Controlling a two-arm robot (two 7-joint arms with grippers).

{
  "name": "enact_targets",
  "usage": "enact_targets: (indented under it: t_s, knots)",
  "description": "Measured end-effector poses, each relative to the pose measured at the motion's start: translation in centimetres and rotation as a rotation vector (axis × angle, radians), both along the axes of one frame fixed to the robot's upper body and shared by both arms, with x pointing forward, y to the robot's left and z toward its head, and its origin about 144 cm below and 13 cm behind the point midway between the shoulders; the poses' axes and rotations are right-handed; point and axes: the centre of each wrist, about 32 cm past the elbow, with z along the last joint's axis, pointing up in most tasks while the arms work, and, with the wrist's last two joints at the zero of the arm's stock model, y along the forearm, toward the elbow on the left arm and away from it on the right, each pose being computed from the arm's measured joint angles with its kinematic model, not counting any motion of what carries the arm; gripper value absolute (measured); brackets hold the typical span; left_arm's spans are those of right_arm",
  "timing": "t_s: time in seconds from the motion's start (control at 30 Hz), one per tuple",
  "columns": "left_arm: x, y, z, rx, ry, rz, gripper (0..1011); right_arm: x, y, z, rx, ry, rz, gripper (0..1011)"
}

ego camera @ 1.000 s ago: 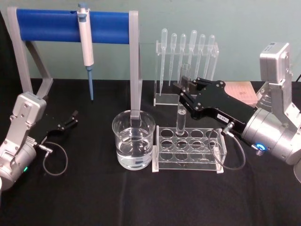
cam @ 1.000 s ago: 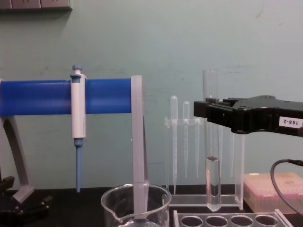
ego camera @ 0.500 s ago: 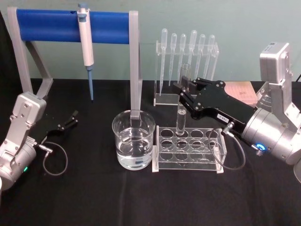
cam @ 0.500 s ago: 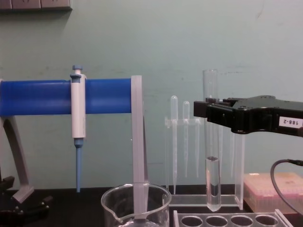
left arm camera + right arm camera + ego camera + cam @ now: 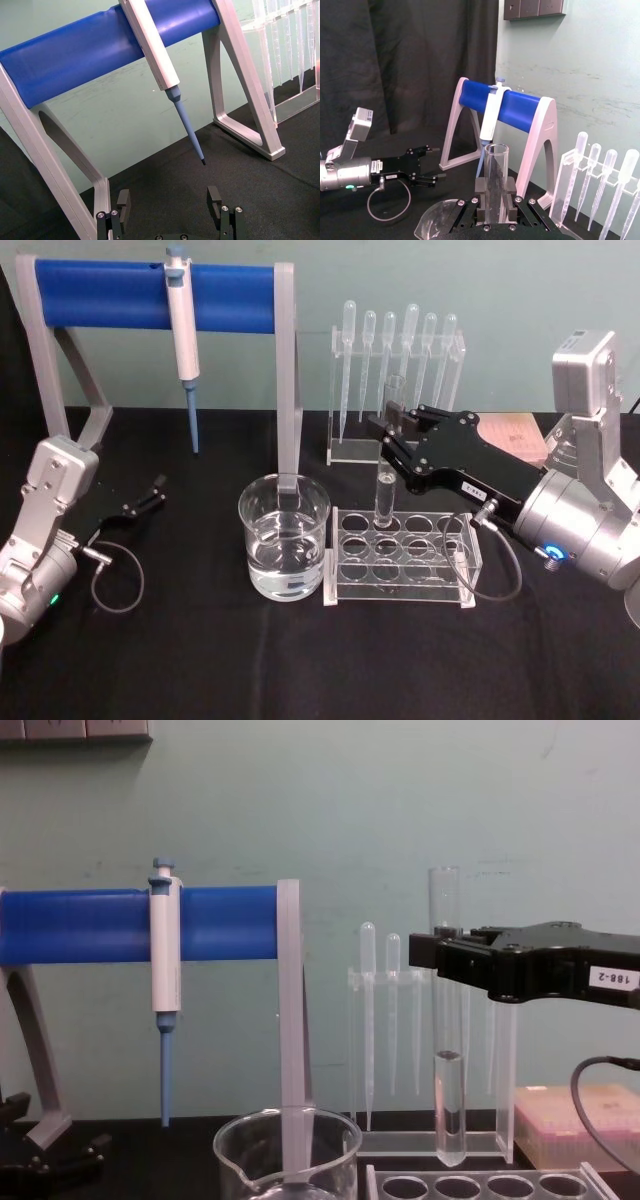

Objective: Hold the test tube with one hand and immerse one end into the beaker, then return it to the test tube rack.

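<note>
Nothing has visibly moved: the right gripper stays clamped below the rim of the test tube, upright just above the test tube rack; the left gripper sits parked, fingers apart. Thin glass is likely light, slick and brittle, so moderate, steady pressure there suits it.

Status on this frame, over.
Right gripper shut on test tube, upright, tip just above rack. Left gripper open, parked left. Beaker beside rack.

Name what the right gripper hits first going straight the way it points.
Probably the pipettor stand's grey end frame; the right gripper, shut on the test tube, points toward it, though depth is unclear.
</note>
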Motion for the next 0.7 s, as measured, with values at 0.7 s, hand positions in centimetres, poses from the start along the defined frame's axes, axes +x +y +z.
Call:
enact_targets:
  t_s: [0.7]
  knots:
    - [0.0, 0.0, 0.0, 0.0, 0.0, 0.0, 1000, 4.1, 5.9, 2.0, 0.1, -0.038, 0.175, 225]
